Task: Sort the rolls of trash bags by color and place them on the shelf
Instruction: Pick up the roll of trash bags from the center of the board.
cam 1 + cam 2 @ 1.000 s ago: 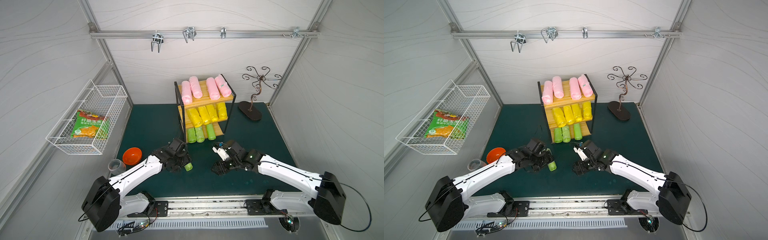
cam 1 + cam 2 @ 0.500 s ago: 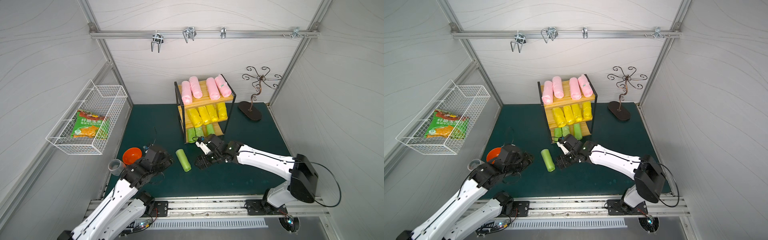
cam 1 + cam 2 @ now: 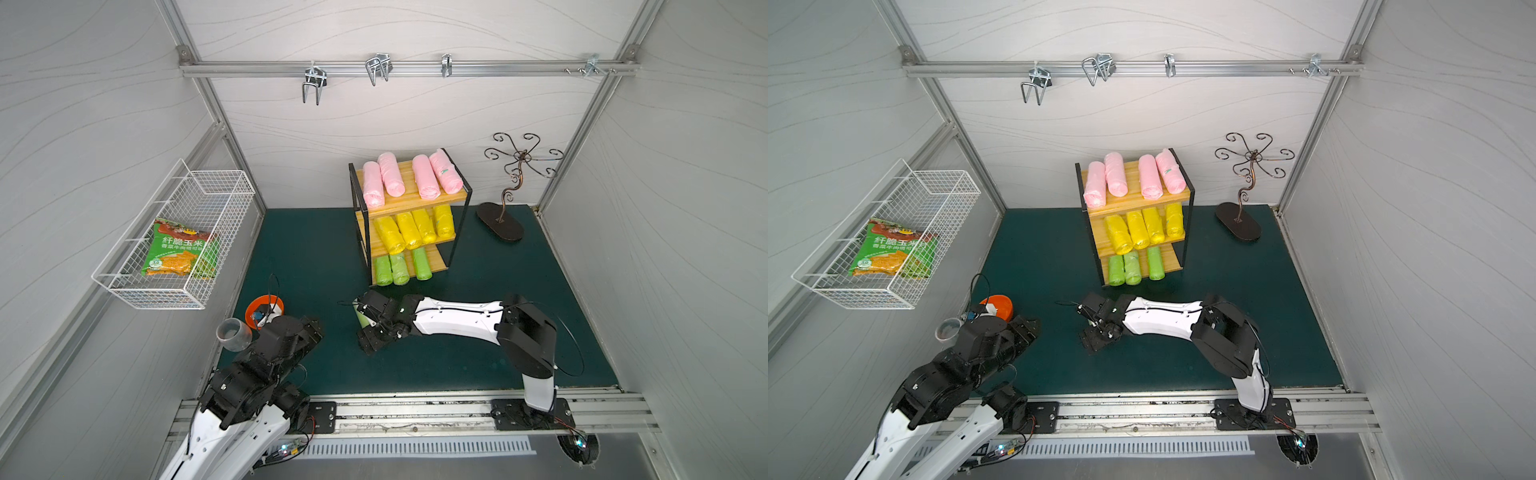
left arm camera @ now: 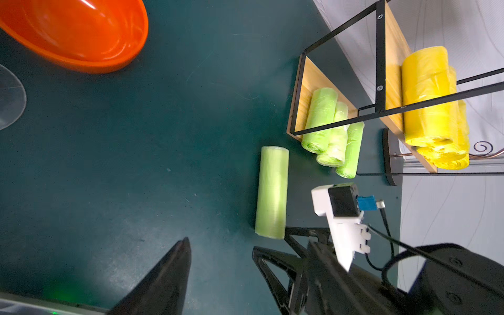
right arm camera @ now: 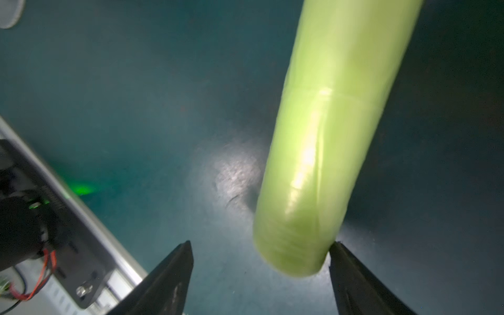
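Now the right claw [image 5: 261,242] stands wide open low over the bench [image 3: 307,249]. Its two black fingers straddle the near end of the loose light green roll [image 5: 327,136]: one finger sits right at the roll's edge, the other is well off it, and nothing is gripped yet. The roll lies flat on the bench, just in front of the shelf [image 3: 438,259] and clear of it, as the left wrist view [image 4: 272,191] shows plainly. That is the change. A second ago the open left claw [image 3: 309,330] had this roll at its tips in mid-bench while the right waited alongside. Since then the left has drawn back to the orange bowl [image 3: 266,305], where it hangs open and empty, and the right arm has swung across to the roll. It reads as a handover by way of the bench, with the right arm taking over the final placement. In both top views the pink rolls [image 3: 411,178] fill the top tier, the yellow rolls [image 3: 411,228] the middle, and three green rolls [image 3: 399,269] lie on the lowest board with bare wood beside them. This looks like the last roll, so closing squarely and lifting cleanly should nearly finish the job.
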Robot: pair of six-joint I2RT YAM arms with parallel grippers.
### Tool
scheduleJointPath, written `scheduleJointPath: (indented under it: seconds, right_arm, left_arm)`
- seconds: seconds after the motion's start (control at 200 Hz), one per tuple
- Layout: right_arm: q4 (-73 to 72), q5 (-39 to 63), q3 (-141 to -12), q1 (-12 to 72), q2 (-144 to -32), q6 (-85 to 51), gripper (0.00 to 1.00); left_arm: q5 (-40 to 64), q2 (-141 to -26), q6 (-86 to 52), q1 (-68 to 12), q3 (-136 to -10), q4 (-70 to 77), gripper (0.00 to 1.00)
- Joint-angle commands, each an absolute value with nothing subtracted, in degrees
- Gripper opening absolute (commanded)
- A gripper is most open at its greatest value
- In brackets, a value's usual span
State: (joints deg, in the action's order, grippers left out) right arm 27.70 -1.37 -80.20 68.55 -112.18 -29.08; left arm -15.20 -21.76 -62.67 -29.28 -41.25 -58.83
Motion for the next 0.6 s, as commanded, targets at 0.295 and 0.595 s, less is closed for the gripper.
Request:
scheduleJointPath:
  seconds: [0.295, 0.595]
  right_arm:
    - [34.81, -9.15, -87.82, 67.70, -118.16, -27.55, 0.80]
    - [33.99, -8.26, -87.68, 66.03, -120.77, -26.54, 0.72]
  left_arm:
    - [-17.96, -16.18, -64.51, -29.09, -39.10, -60.65, 0.70]
    - [-18.62, -15.91, -64.34, -29.09, -38.98, -61.61, 0.69]
